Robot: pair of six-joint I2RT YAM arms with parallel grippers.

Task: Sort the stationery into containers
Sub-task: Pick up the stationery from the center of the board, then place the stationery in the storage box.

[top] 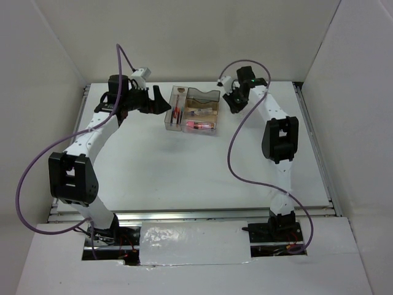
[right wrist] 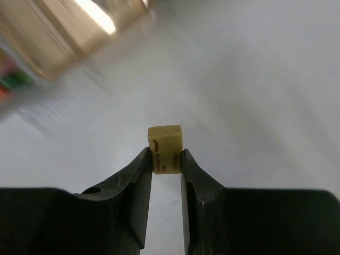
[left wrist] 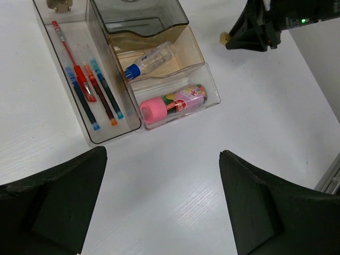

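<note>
The right hand [right wrist: 166, 159] is pinching a small beige block [right wrist: 165, 142]. Its two fingers press the block's opposite side faces, and the block stands upright with its printed face towards the wrist. The block is clear of the white counter [top: 184, 166]. The organizer tray [left wrist: 204, 58] lies just beside this hand on its left, with the tan-bottomed compartments on the nearer side. The long narrow compartment holding the pens [left wrist: 85, 87] lies on the far side. The bottle [left wrist: 151, 58] and the pink tube [left wrist: 170, 103] are already in the tray. The left hand [left wrist: 162, 159] hangs spread wide and empty over bare counter by the tray's other side. In my judgement the coming move is a short carry leftward over the tray's near wall, and the right arm is placed to make it.
</note>
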